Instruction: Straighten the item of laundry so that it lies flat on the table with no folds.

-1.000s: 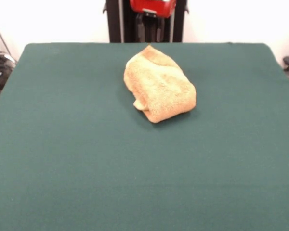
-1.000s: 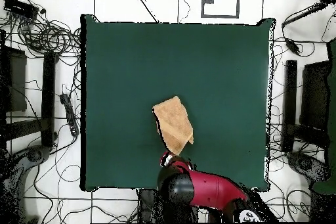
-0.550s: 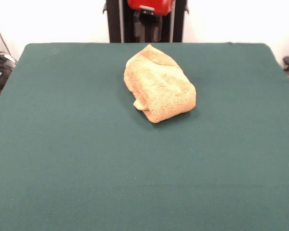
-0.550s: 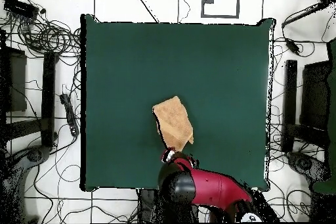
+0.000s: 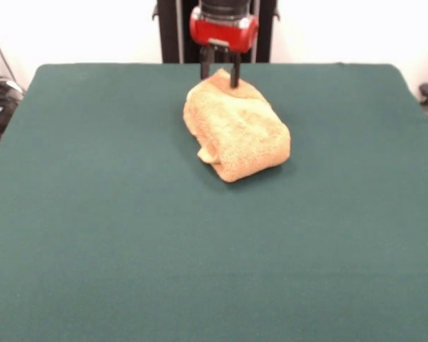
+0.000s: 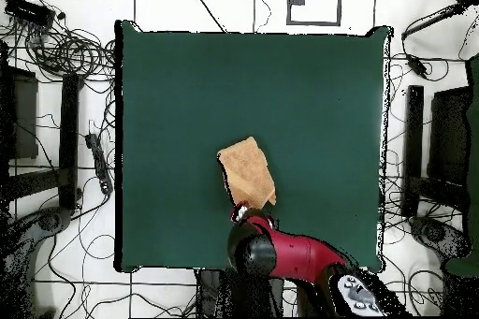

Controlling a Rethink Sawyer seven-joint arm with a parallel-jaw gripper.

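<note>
On the green table (image 5: 93, 214), toward its far side and near the middle across, the towel (image 5: 235, 132) sits doubled over into a thick, rounded bundle, longer one way than the other, with a paler fold peeking out at its low left edge. Nothing else is on the felt.

Above the bundle's far tip hangs the gripper (image 5: 219, 77), red-bodied, its two dark fingers (image 5: 235, 75) pointing down and spread wide apart, holding nothing. From across the table the tips look level with the top of the cloth at that corner; whether they touch it I cannot say. From overhead the arm (image 6: 281, 254) covers the spot, its head lying over the towel's end nearest the base.

My reading is that it has lined up on that end because a free corner sits there, the natural place to pinch a layer and pull it open. The towel is fully folded, so the job is at its start. Those layers are soft and thick; a shallow pinch could slip off, a deep one could lift the whole bundle.
</note>
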